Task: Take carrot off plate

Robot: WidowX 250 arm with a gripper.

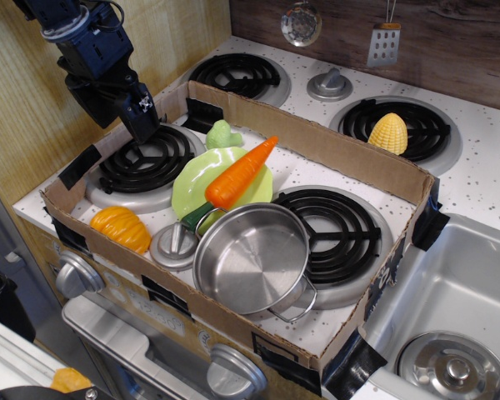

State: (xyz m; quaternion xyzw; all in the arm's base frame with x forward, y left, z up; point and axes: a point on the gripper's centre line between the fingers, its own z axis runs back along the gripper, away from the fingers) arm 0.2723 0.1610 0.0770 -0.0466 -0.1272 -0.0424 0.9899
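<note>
You are looking at a play kitchen, a toy-sized cooking set rather than a real home one. The white speckled stovetop [483, 179] carries four coil burners [333, 229] with a knob [329, 83] between the rear pair, and a steel sink [467, 292] sits just beside it at the right. A spatula [384, 42] hangs on the dark wood-look back wall. Plastic food tells you it is make-believe: a corn cob [388, 132], a pumpkin [121, 228], a carrot [239, 175] on a green plate [192, 183], beside a small steel pot [250, 258]. A taped cardboard wall [333, 150] fences off the front burners.
</note>
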